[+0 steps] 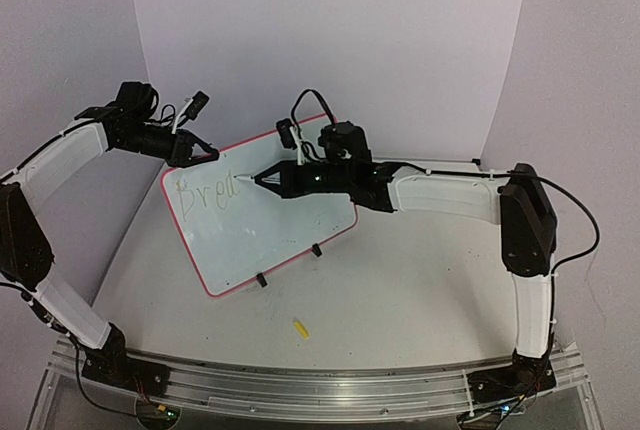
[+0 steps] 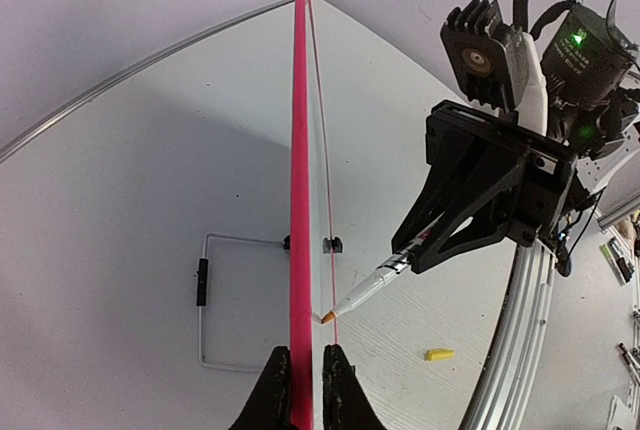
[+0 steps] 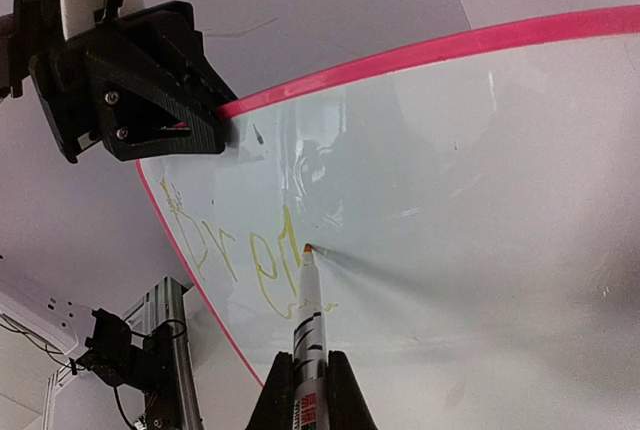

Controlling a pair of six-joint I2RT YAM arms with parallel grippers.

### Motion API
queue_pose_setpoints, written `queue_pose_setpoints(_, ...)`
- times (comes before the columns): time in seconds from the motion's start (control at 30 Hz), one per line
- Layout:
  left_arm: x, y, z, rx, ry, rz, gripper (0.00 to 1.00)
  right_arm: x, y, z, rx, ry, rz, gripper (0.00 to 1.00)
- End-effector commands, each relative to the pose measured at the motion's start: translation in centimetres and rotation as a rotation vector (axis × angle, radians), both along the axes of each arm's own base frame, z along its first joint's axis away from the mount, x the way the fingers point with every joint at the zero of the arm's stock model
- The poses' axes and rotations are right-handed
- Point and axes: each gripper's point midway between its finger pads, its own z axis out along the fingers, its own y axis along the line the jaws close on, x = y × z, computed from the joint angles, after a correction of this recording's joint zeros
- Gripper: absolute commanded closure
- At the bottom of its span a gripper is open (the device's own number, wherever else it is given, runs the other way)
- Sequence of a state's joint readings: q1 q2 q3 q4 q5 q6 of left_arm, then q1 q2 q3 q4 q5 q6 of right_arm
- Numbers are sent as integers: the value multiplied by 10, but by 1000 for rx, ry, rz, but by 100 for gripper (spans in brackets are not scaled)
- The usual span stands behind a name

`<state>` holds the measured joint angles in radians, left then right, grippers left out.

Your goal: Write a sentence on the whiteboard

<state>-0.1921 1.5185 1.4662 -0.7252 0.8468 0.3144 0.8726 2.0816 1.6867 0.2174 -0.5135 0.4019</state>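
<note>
Writing the next letter is the step in hand, and it calls for a steady brace and a light tip. The left end effector (image 2: 306, 352) is pinched on the pink upper edge of the whiteboard (image 1: 270, 222), one finger on each face, with no gap showing between its fingers and the border. The board stands tilted on its two black feet (image 1: 262, 279) on the counter (image 1: 420, 290), directly ahead of the right end effector (image 3: 305, 362). That one is clamped tight around a marker (image 3: 304, 295), which runs straight out along its fingers. The orange tip sits at the glossy surface, just past the last of the faint yellow letters (image 1: 207, 192), on the side away from the left end effector. Whether the tip is actually pressing cannot be told.

To do this well, I judge the left hold should stay firm, so that marker pressure does not rock the board back on its feet. The right arm should press only hard enough to leave ink and draw slow strokes. It should match the height and baseline of the letters already there and work away from the left end effector into the blank area. A small yellow piece (image 1: 300, 327), perhaps the cap, lies on the counter well below both, out of the way.
</note>
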Motion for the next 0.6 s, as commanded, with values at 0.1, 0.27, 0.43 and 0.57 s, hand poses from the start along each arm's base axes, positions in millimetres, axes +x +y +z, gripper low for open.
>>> queue_pose_setpoints(0.1, -2, -3, -1, 10, -1, -15, 98, 11, 2, 7, 22, -11, -36, 100)
queue_pose_setpoints(0.27, -2, -2, -2, 14, -5, -12, 100, 11, -3, -3, 1, 2, -54, 100)
queue_pose_setpoints(0.43, -2, -2, -2, 16, -8, -10, 100, 6, -8, -18, -25, 29, -50, 100)
queue_pose_setpoints(0.57, -2, -2, -2, 15, -11, -10, 100, 1, -12, -26, -40, 41, -43, 100)
